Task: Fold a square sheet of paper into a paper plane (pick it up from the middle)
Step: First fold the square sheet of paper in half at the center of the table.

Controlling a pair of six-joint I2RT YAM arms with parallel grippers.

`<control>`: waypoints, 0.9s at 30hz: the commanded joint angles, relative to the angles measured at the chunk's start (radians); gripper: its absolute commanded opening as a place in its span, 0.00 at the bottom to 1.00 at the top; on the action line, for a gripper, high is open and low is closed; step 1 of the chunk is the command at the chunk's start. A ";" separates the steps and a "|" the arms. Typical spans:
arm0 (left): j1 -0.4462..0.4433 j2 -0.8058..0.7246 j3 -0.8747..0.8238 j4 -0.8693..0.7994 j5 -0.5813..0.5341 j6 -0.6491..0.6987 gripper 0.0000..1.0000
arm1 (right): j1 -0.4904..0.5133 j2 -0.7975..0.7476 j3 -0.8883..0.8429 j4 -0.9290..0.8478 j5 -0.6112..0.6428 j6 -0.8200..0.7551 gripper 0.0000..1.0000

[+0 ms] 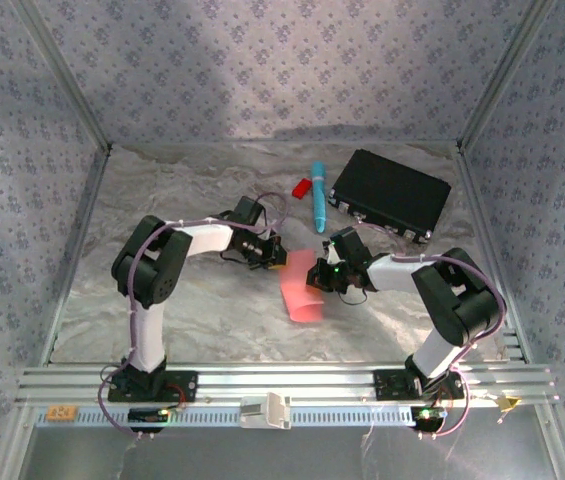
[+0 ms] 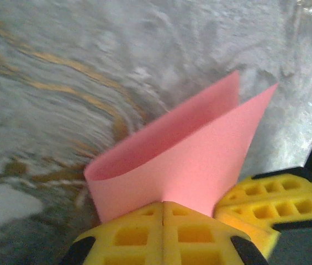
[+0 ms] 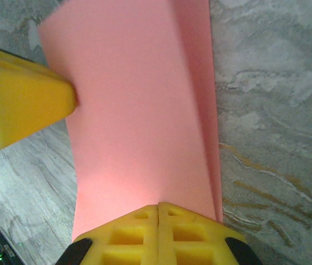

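Paper (image 1: 302, 297) under left fingers (image 2: 139, 234), right fingers (image 3: 128, 237); tag (image 1: 60, 411) illegible

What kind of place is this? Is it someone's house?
Not a house, more likely a robot test booth. Patterned cloth walls box in a table, and the left arm and right arm are bolted to a metal rail at its near edge.

The sheet of paper (image 1: 300, 295) is pink-red, the left pincer (image 2: 163, 205) and right pincer (image 3: 158, 207) yellow. Beside the black case (image 1: 390, 192) lie a blue pen (image 1: 319, 195) and red piece (image 1: 301, 187). The desk (image 1: 192, 320) is marbled grey.
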 commanded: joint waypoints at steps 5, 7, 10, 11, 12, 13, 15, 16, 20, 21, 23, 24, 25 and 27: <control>0.037 0.039 0.034 -0.046 -0.065 0.007 0.00 | 0.007 0.041 -0.045 -0.116 0.089 0.013 0.00; 0.049 0.039 0.040 -0.046 -0.091 -0.007 0.00 | 0.006 0.041 -0.047 -0.115 0.090 0.011 0.00; 0.067 0.037 0.047 -0.039 -0.120 -0.029 0.00 | 0.007 0.041 -0.047 -0.114 0.090 0.013 0.00; 0.072 0.036 0.050 -0.037 -0.130 -0.037 0.00 | 0.007 0.042 -0.047 -0.115 0.090 0.013 0.00; 0.077 0.036 0.053 -0.035 -0.138 -0.044 0.00 | 0.008 0.042 -0.050 -0.115 0.090 0.014 0.00; 0.082 0.037 0.055 -0.034 -0.147 -0.053 0.00 | 0.008 0.042 -0.051 -0.114 0.091 0.015 0.00; 0.086 0.044 0.069 -0.040 -0.179 -0.081 0.00 | 0.011 0.041 -0.051 -0.113 0.099 0.022 0.00; 0.087 0.048 0.074 -0.047 -0.193 -0.094 0.00 | 0.013 0.042 -0.051 -0.111 0.105 0.027 0.00; 0.086 0.068 0.106 -0.058 -0.225 -0.144 0.00 | 0.029 0.045 -0.047 -0.108 0.126 0.043 0.00; 0.086 0.072 0.120 -0.070 -0.223 -0.148 0.00 | 0.031 0.047 -0.044 -0.107 0.127 0.045 0.00; 0.080 0.066 0.141 -0.096 -0.225 -0.144 0.00 | 0.035 0.050 -0.040 -0.108 0.131 0.051 0.00; 0.077 0.053 0.146 -0.105 -0.231 -0.143 0.00 | 0.039 0.051 -0.040 -0.107 0.136 0.058 0.00; 0.075 0.037 0.145 -0.106 -0.234 -0.140 0.00 | 0.040 0.051 -0.040 -0.104 0.139 0.061 0.00; 0.070 -0.007 0.133 -0.103 -0.241 -0.140 0.00 | 0.044 0.050 -0.038 -0.101 0.143 0.065 0.00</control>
